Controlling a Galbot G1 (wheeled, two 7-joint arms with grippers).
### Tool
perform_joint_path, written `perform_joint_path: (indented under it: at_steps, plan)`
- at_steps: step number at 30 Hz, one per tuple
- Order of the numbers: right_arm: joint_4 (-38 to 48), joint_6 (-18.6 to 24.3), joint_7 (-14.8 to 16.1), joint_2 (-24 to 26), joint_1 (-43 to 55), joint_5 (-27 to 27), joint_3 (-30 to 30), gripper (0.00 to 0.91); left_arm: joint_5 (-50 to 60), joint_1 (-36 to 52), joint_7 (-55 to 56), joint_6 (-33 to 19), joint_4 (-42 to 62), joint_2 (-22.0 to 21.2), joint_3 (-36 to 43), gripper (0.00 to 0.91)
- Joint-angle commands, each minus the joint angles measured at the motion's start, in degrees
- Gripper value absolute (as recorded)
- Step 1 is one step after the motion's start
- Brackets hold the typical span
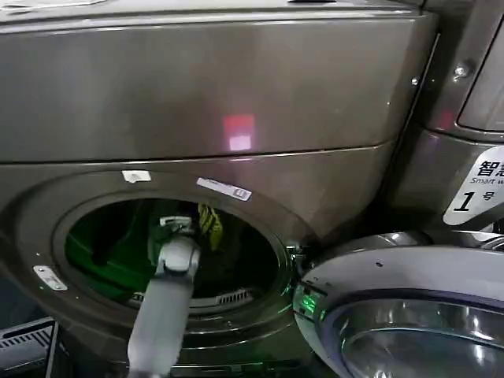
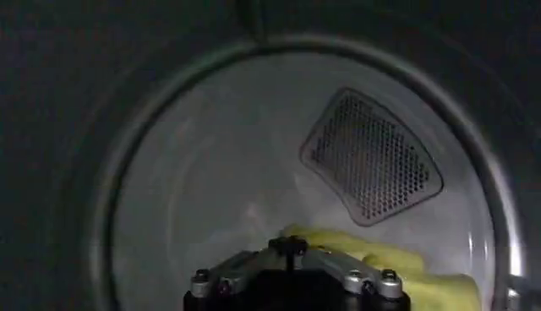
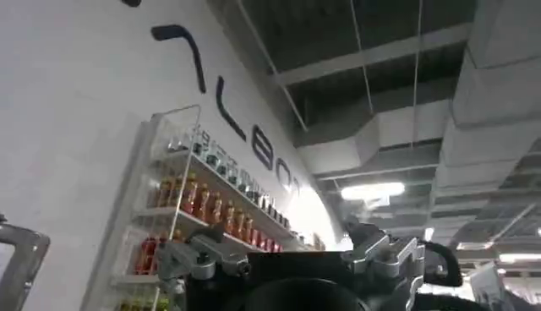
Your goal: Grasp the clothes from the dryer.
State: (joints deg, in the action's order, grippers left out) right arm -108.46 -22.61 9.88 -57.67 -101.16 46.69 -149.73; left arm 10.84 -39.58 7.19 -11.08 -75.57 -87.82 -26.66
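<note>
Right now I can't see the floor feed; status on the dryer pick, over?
Left gripper inside dryer port. Clothes on drum floor ahead of it. Right gripper raised toward ceiling, idle.

Inside the dryer's pale round steel drum (image 2: 211, 194): perforated mesh vent panel (image 2: 372, 156) on back wall, yellow-green fabric bundle (image 2: 406, 266) just beyond left gripper's metal housing (image 2: 292, 283).

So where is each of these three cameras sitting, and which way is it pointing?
Head view: on the robot's head, looking down at the dryer; the left arm reaches into its round port toward the clothes.
Left wrist view: on the left arm, inside the drum, facing its back wall; the left gripper base shows, clothes beyond.
Right wrist view: on the right arm, aimed up at ceiling and a drinks shelf; the right gripper base shows.
Shared: head and left wrist views show the clothes.
</note>
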Motion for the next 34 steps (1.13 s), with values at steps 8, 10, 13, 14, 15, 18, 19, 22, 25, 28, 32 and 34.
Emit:
perform_joint_path:
  at_steps: [8,10,13,14,15,18,19,22,25,28,32,34]
  plan:
    - [0.2,1.4,-0.5,-0.1,-0.7,0.3,-1.0,0.907,1.2,-11.0,1.1,0.3,-12.5,-1.0,-1.0,0.000]
    - [0.3,1.4,-0.6,-0.1,-0.7,0.3,-1.0,0.907,1.2,-10.9,0.8,0.4,-12.5,-0.7,-1.0,0.000]
    - [0.5,1.3,-0.9,-0.2,-0.8,0.2,-1.3,0.907,1.1,-10.9,0.7,0.4,-12.6,-0.6,-1.1,0.000]
    - [0.7,1.3,-1.0,-0.2,-0.9,0.2,-1.5,0.907,1.1,-10.9,0.6,0.3,-12.6,-0.6,-1.1,0.000]
    - [0.8,1.3,-1.0,-0.2,-1.0,0.2,-1.7,0.907,1.1,-10.8,0.6,0.4,-12.7,-0.6,-1.1,0.000]
    - [0.9,1.2,-0.4,-0.2,-1.1,0.0,-2.1,0.907,1.0,-10.3,0.4,0.4,-12.4,-0.6,-1.0,0.000]
    - [0.8,1.1,-0.2,-0.3,-1.0,0.0,-2.2,0.907,1.1,-10.1,0.4,0.4,-12.3,-0.6,-0.9,0.000]
    - [0.7,0.9,0.0,-0.3,-1.1,-0.1,-2.3,0.907,1.0,-9.7,0.4,0.4,-12.1,-0.7,-1.0,0.000]
    - [0.5,0.6,0.2,-0.4,-1.0,-0.2,-2.4,0.907,1.0,-9.9,0.4,0.4,-12.3,-0.7,-1.1,0.000]
    - [0.4,0.4,0.3,-0.4,-1.0,-0.2,-2.4,0.907,0.7,-9.7,0.4,0.6,-12.7,-0.6,-1.2,0.000]
    - [0.4,0.3,0.5,-0.5,-1.0,-0.3,-2.5,0.907,0.4,-9.2,0.4,0.8,-12.6,-0.5,-1.3,0.000]
    - [0.3,0.2,0.5,-0.6,-1.0,-0.3,-2.5,0.907,0.4,-9.2,0.4,0.8,-12.6,-0.5,-1.3,0.000]
